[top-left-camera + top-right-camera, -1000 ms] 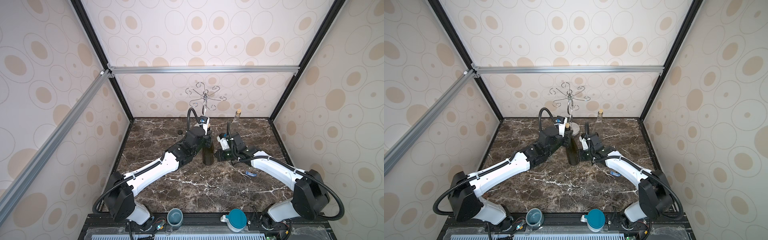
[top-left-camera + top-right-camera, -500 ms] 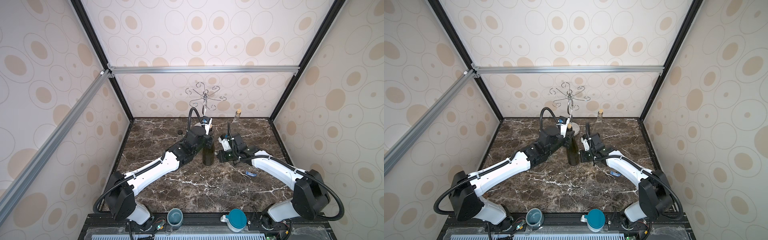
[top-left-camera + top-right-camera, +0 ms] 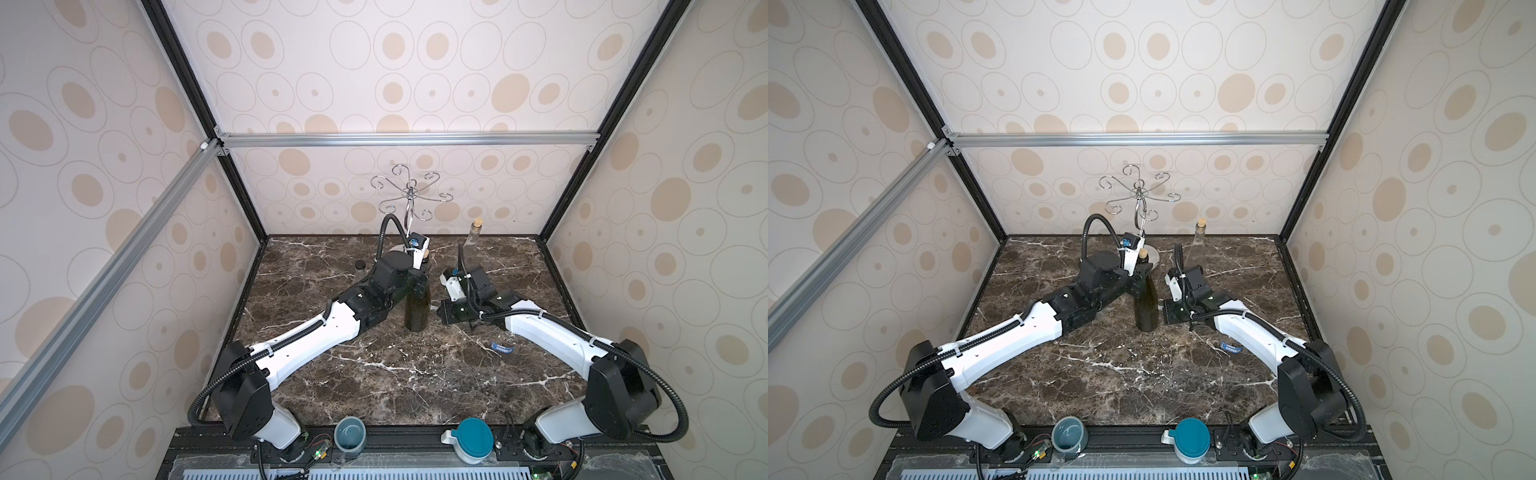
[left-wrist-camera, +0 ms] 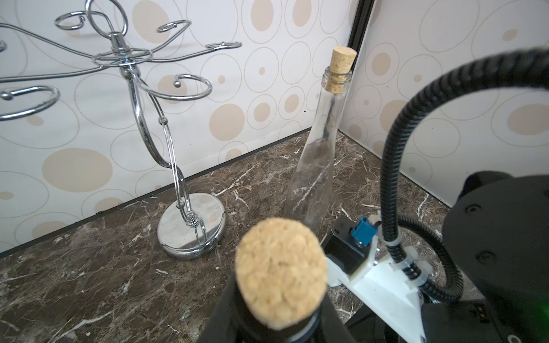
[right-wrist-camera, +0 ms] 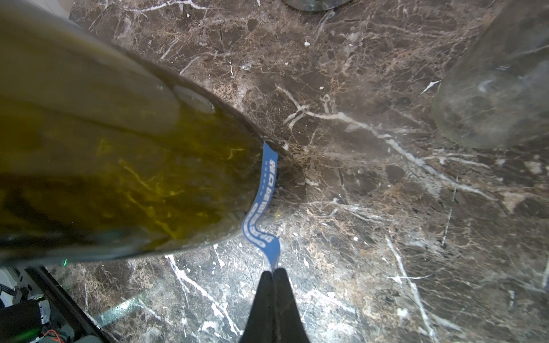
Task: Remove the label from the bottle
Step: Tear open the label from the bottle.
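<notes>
A dark green bottle [image 3: 417, 309] [image 3: 1146, 309] with a cork [image 4: 280, 271] stands upright mid-table. My left gripper [image 3: 419, 277] [image 4: 279, 328] is shut on its neck, just under the cork. A blue label [image 5: 263, 205] with white print is partly peeled off the bottle's lower wall [image 5: 118, 148]; its upper part still sticks to the glass. My right gripper [image 5: 274, 270] [image 3: 435, 309] is shut on the label's free end, low beside the bottle's base. In both top views the label shows as a small pale strip between the bottle and the right gripper.
A loose blue label strip [image 3: 501, 348] lies on the marble by the right arm. A clear corked bottle [image 3: 473, 237] [image 5: 499, 83] and a chrome hook rack [image 3: 409, 195] [image 4: 190, 225] stand at the back. A small clear bottle with a black cap [image 3: 360, 264] stands left of them.
</notes>
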### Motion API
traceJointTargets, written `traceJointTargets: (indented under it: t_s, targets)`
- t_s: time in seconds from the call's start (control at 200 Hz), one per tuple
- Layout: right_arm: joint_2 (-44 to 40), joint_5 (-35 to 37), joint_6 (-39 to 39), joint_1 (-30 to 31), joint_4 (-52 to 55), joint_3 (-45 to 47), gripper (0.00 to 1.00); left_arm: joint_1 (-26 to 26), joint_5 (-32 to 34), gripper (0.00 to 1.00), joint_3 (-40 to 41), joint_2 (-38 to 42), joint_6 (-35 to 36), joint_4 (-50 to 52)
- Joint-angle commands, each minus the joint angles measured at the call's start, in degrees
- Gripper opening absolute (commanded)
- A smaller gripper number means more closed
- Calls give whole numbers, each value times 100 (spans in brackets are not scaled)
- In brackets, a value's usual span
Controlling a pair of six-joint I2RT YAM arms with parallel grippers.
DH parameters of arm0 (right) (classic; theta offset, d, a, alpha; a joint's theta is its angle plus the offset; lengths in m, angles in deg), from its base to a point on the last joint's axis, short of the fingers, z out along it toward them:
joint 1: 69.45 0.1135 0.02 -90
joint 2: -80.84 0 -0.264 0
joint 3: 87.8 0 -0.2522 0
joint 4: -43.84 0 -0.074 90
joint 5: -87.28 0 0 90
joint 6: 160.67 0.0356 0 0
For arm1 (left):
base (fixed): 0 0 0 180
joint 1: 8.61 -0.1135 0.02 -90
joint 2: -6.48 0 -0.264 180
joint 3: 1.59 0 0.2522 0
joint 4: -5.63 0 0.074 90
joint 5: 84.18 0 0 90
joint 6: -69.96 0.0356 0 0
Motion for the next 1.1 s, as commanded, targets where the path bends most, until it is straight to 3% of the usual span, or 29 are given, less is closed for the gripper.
traceJointTargets:
  t_s: [0.0, 1.091]
  targets:
    - [-170, -24, -128, -58, 122, -74, 0, 44, -197, 4, -207, -23, 128, 230]
    - [109, -438, -478, -488, 145, -67, 0, 44, -574, 5, -225, -14, 359, 302]
